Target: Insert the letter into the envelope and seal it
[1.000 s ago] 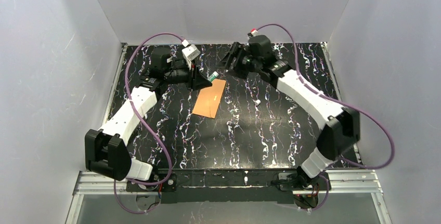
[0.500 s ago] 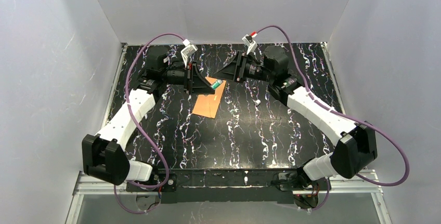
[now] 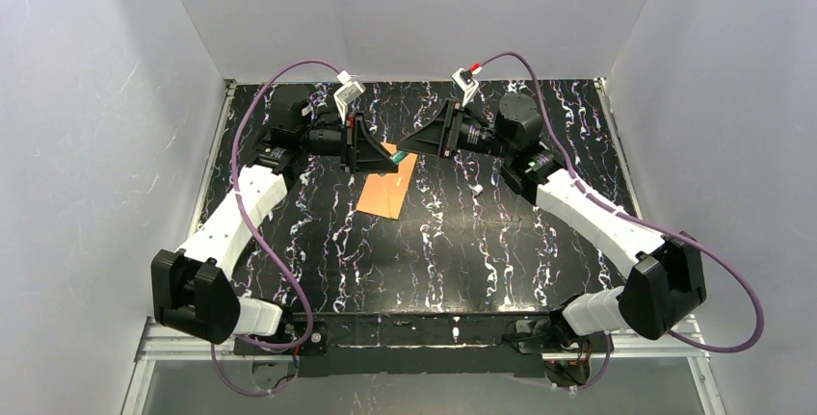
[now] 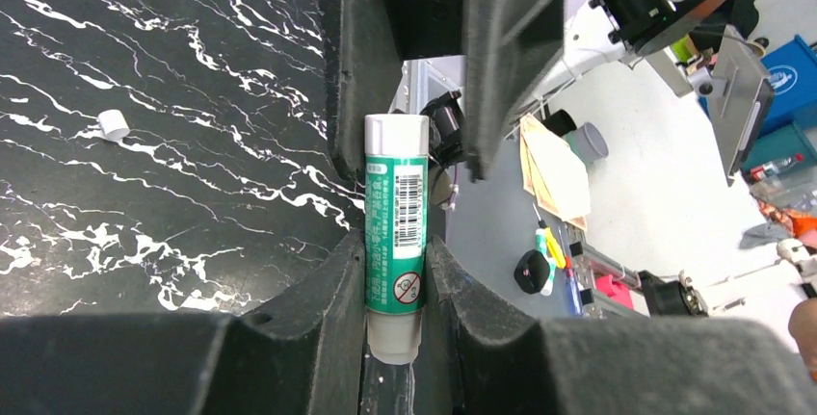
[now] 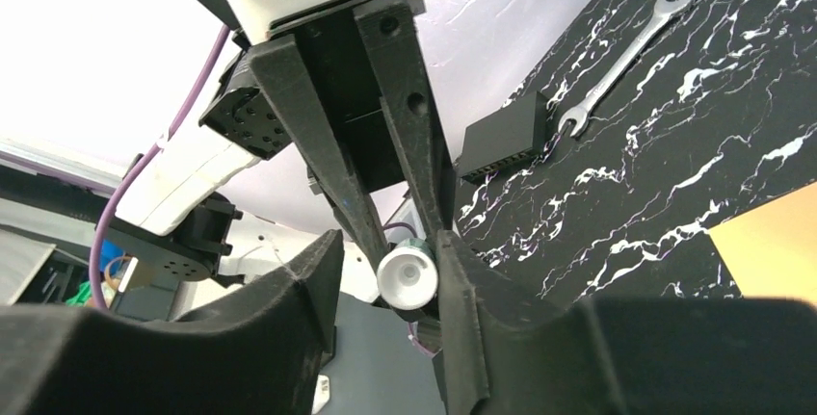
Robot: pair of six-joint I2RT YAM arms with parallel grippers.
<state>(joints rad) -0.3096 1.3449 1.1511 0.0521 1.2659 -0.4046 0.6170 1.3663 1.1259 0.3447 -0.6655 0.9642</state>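
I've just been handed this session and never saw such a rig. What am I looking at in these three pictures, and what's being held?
Two white-and-black robot arms are bolted at the near edge of a black white-veined table. The wide picture looks down from above and behind them: left arm on the left, right arm on the right. The other two come from a camera on each wrist, so the dark fingers at the bottom are that arm's own. On the table lie a flat orange-brown paper envelope and a small white piece. No cream letter shows on the table. The left gripper is shut on a green-labelled glue stick. The right gripper is open, its fingers either side of the stick's white twist base, a gap showing on one side.
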